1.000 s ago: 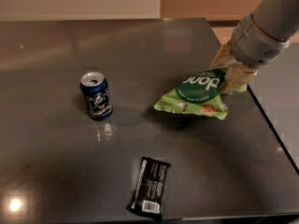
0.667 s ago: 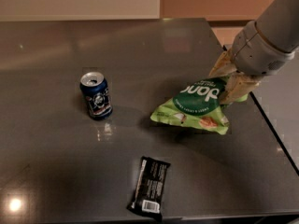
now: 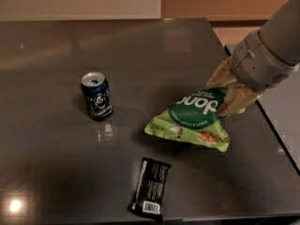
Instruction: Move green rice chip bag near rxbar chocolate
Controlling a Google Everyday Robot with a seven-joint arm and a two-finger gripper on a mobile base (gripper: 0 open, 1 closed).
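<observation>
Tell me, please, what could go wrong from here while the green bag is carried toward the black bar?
The gripper is opening at one edge of the green rice chip bag, so the crinkly pouch may slip out. Its low corner hangs near the table and could shove the rxbar chocolate, which lies close to the front edge, off it.

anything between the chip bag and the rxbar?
Nothing visible. Gripper is opening at the bag's upper edge; the bar lies in front-left of it, only table between. The can stands off left.

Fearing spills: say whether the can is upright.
Upright: can stands on its base, top up. Gripper is opening at green rice chip bag's right edge.
</observation>
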